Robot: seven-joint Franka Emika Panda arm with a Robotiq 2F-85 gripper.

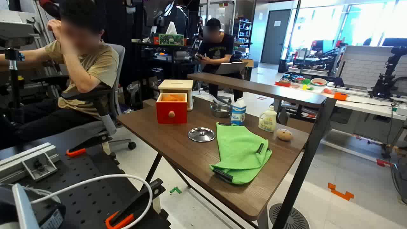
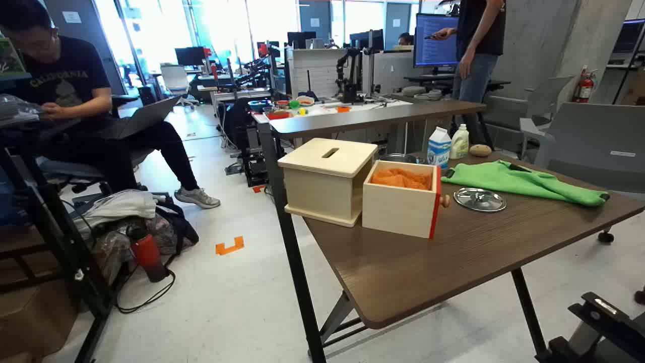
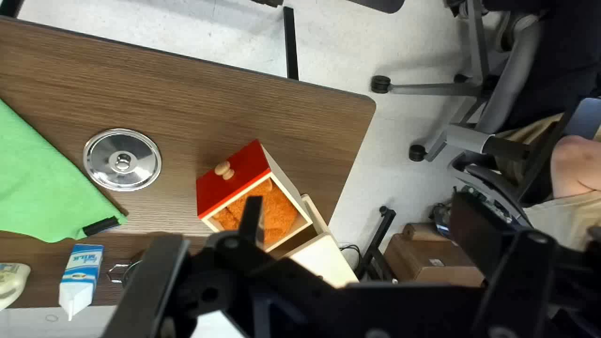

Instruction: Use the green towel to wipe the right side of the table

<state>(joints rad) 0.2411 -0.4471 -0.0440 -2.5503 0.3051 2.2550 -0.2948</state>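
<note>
The green towel [image 1: 240, 149] lies loosely spread, with folds and black strips at its edges, on the brown table [image 1: 178, 144]. It also shows in an exterior view as a low green heap [image 2: 524, 182], and its corner part [image 3: 42, 183] enters the wrist view from the left edge. My gripper [image 3: 354, 202] appears only in the wrist view, dark, with its fingers wide apart and nothing between them. It is open, over the end of the table by the red-fronted drawer, well away from the towel. Neither exterior view shows the arm.
Around the towel stand a metal lid [image 1: 202, 134], a metal pot [image 1: 221, 109], a milk carton [image 1: 238, 113], a yellowish bottle [image 1: 267, 119] and a speckled potato-like object [image 1: 284, 134]. A red-fronted drawer [image 3: 232, 176] holds orange cloth beside a wooden box [image 2: 327, 176]. A raised shelf [image 1: 254, 87] runs along one long side.
</note>
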